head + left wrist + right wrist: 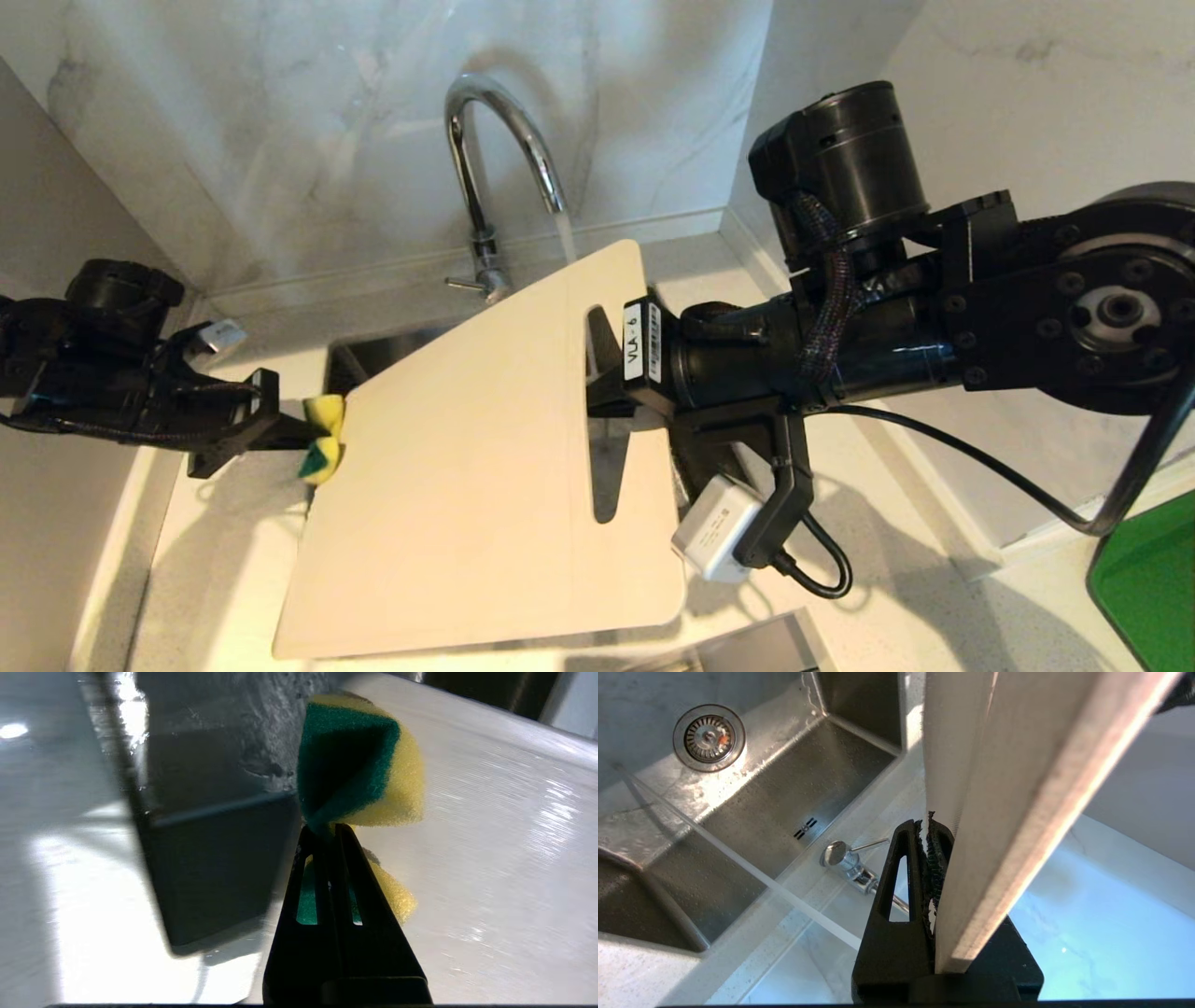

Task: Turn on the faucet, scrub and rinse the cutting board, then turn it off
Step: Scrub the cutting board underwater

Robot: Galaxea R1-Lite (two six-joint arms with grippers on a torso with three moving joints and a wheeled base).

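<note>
The cutting board hangs tilted over the sink, carried in the air and not lying on the counter. Its long axis runs from left to right, and the slot handle lies along its right side. Water runs from the spout and lands just behind the board's far corner. The right gripper is clamped on the handle end, its jaws closed on the board's edge, with that arm stretched in level from the right.

The sponge, yellow with a green scrub face, sits at the board's left short edge, touching or just beside it. The left gripper pinches it tight, folding it double. That arm reaches in level from the left, so the board's broad face lies to the right of the sponge, and the scrub stroke likely has to travel that way across it.
</note>
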